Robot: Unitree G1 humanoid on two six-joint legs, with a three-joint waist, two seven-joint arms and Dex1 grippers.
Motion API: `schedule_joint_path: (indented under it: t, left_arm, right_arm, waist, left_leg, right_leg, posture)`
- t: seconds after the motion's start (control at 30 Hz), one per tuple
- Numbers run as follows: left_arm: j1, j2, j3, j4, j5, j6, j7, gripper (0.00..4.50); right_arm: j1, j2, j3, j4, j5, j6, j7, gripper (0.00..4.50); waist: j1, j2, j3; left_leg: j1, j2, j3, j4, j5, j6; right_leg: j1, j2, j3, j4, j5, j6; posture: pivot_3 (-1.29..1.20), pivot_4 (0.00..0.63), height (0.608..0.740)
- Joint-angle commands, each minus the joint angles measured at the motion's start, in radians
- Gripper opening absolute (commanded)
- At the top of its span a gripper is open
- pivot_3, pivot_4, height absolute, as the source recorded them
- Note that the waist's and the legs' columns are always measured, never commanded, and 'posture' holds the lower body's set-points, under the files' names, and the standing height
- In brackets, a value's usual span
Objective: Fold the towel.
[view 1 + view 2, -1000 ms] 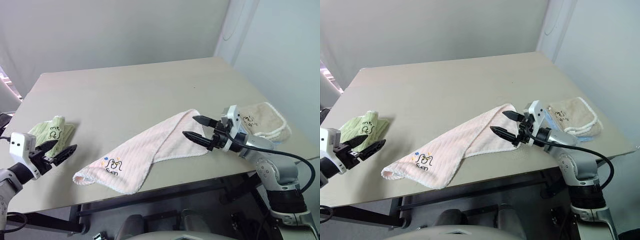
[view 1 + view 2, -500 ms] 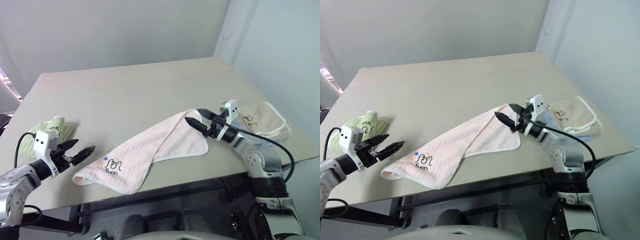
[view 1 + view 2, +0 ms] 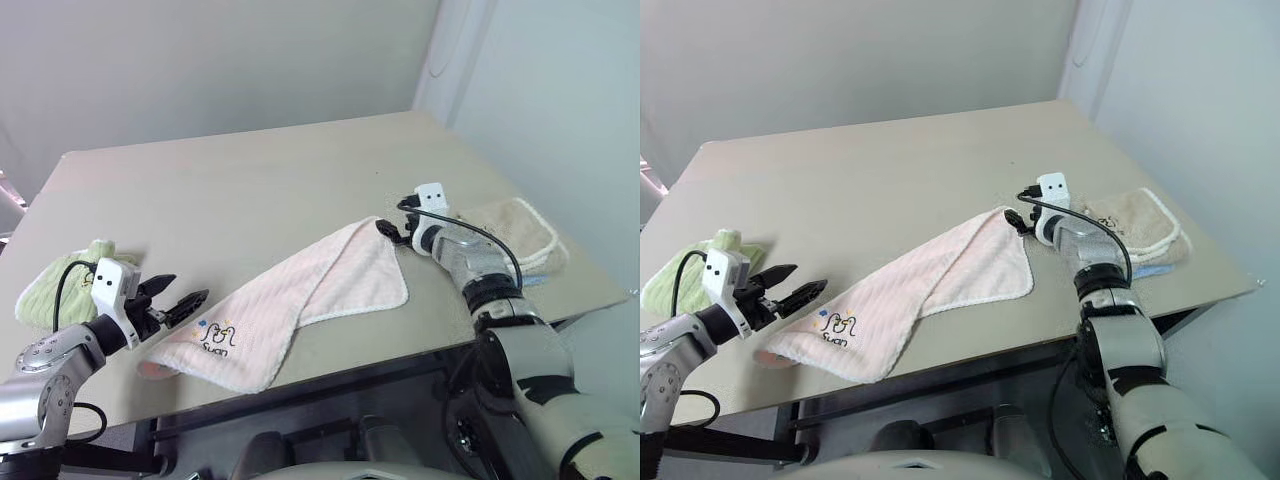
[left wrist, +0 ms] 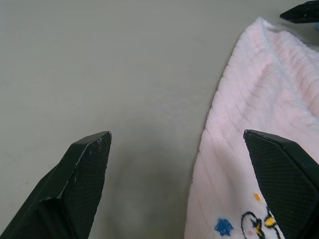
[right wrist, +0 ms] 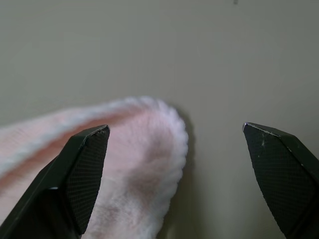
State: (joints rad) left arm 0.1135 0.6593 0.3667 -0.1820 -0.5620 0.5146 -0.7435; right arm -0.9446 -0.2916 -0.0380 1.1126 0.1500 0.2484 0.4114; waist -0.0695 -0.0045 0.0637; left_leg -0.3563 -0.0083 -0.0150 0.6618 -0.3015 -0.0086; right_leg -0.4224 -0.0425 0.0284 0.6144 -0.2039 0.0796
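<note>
I am looking down over both arms at a broad beige table (image 3: 250,180). The pale pink ribbed terry towel with white edging and a small dark embroidered logo with coloured dots (image 3: 300,295) lies across its near half, loosely doubled over, its long axis running on a diagonal from near-left to far-right. The logo end sits at the near-left, close to the table's front edge; the other end narrows to a rounded corner at the far-right. My right gripper (image 3: 388,231) sits just at that far corner with its two black fingers spread wide and nothing between them; in the right wrist view the fluffy pink corner lies ahead of the gap, toward one finger, and is not yet pinched. My left gripper (image 3: 178,298) hovers just beside the logo end, also spread wide and empty, with the towel's edge lying under one finger in the left wrist view. So each arm has the end nearer to it. I judge the next move depends on the right gripper closing on the corner in front of it. A folded green towel (image 3: 60,280) lies at the far left, a folded beige towel with white edging (image 3: 515,230) at the right.
</note>
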Motion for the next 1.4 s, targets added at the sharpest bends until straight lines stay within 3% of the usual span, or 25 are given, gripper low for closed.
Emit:
schedule_joint_path:
  t: [0.03, 0.23, 0.3, 0.37, 0.7, 0.83, 0.97, 1.1, 1.3, 1.4]
  left_arm:
    - [-0.016, -0.009, -0.001, -0.042, 0.006, -0.021, 0.015, 4.48]
    - [-0.013, -0.02, -0.002, -0.054, 0.024, -0.03, 0.035, 4.48]
    - [-0.007, -0.023, 0.003, -0.067, 0.024, -0.029, 0.042, 4.5]
    - [-0.001, -0.027, 0.008, -0.075, 0.026, -0.028, 0.047, 4.5]
    - [0.039, -0.018, 0.024, -0.111, 0.022, -0.016, 0.049, 4.5]
    - [0.038, -0.011, 0.02, -0.099, 0.026, -0.022, 0.032, 4.5]
    - [0.033, -0.003, 0.011, -0.083, 0.035, -0.031, 0.007, 4.5]
    - [0.031, 0.005, 0.0, -0.057, 0.046, -0.047, -0.022, 4.5]
    - [-0.004, 0.005, -0.017, 0.005, 0.067, -0.091, -0.054, 4.5]
    - [-0.016, -0.003, -0.024, 0.017, 0.065, -0.101, -0.058, 4.5]
  right_arm:
    - [-0.072, 0.027, -0.014, 0.114, -0.039, -0.063, -0.056, 4.5]
    - [-0.092, 0.064, 0.02, 0.187, -0.129, -0.113, -0.086, 4.5]
    - [-0.093, 0.069, 0.026, 0.197, -0.153, -0.126, -0.103, 4.11]
    - [-0.098, 0.076, 0.014, 0.201, -0.155, -0.135, -0.105, 3.6]
    - [-0.121, 0.08, -0.084, 0.205, -0.115, -0.128, -0.128, 0.01]
    - [-0.12, 0.071, -0.12, 0.193, -0.091, -0.093, -0.108, 0.01]
    - [-0.099, 0.065, -0.134, 0.109, -0.043, 0.036, 0.053, 0.01]
    - [0.108, 0.04, -0.06, -0.33, 0.006, 0.289, 0.214, 0.01]
    - [0.459, -0.025, -0.014, -0.988, 0.117, 0.673, 0.232, 0.01]
    - [0.533, -0.073, -0.017, -1.139, 0.148, 0.77, 0.218, 0.01]
  waist:
    - [-0.002, 0.0, 0.0]
    - [-0.004, 0.0, 0.0]
    - [-0.004, 0.0, 0.0]
    - [-0.004, 0.0, 0.0]
    - [-0.002, 0.0, 0.0]
    - [-0.003, 0.0, 0.0]
    - [-0.003, 0.0, 0.0]
    - [-0.001, 0.0, -0.001]
    - [0.013, 0.001, -0.001]
    - [0.021, 0.001, -0.002]
  left_leg:
    - [0.0, 0.0, 0.0, 0.0, 0.0, 0.0]
    - [0.001, 0.0, 0.0, 0.001, 0.0, 0.0]
    - [0.001, 0.0, -0.001, 0.001, 0.0, 0.0]
    - [0.002, 0.0, -0.001, 0.001, 0.0, 0.0]
    - [0.001, 0.0, -0.002, 0.001, 0.0, 0.0]
    - [0.001, 0.0, -0.002, 0.001, 0.0, 0.0]
    - [0.001, 0.0, -0.002, 0.001, 0.0, 0.0]
    - [0.001, 0.001, -0.003, 0.001, 0.0, 0.0]
    - [0.0, 0.0, -0.005, 0.0, 0.0, 0.0]
    - [0.0, 0.0, -0.005, 0.002, 0.0, 0.0]
  right_leg:
    - [0.0, 0.0, 0.0, 0.0, 0.0, 0.0]
    - [0.0, -0.001, 0.003, 0.001, 0.0, 0.0]
    - [0.0, -0.001, 0.003, 0.001, 0.0, 0.0]
    - [0.0, -0.001, 0.003, 0.001, 0.0, 0.0]
    - [0.0, -0.001, 0.003, 0.002, 0.0, 0.0]
    - [0.0, -0.001, 0.003, 0.002, 0.0, 0.0]
    - [0.0, -0.001, 0.003, 0.002, 0.0, 0.0]
    - [0.0, 0.0, 0.003, 0.002, 0.0, 0.001]
    - [-0.001, -0.001, 0.0, 0.002, 0.001, 0.004]
    - [0.0, -0.001, 0.0, 0.002, -0.002, 0.003]
  posture:
    - [0.0, 0.0, 0.74]
    - [0.0, 0.0, 0.74]
    - [0.0, 0.0, 0.74]
    - [0.0, 0.0, 0.74]
    - [0.0, 0.0, 0.74]
    - [0.0, 0.0, 0.74]
    - [0.0, 0.0, 0.74]
    - [0.0, 0.0, 0.74]
    - [0.0, 0.0, 0.74]
    - [0.0, 0.0, 0.74]
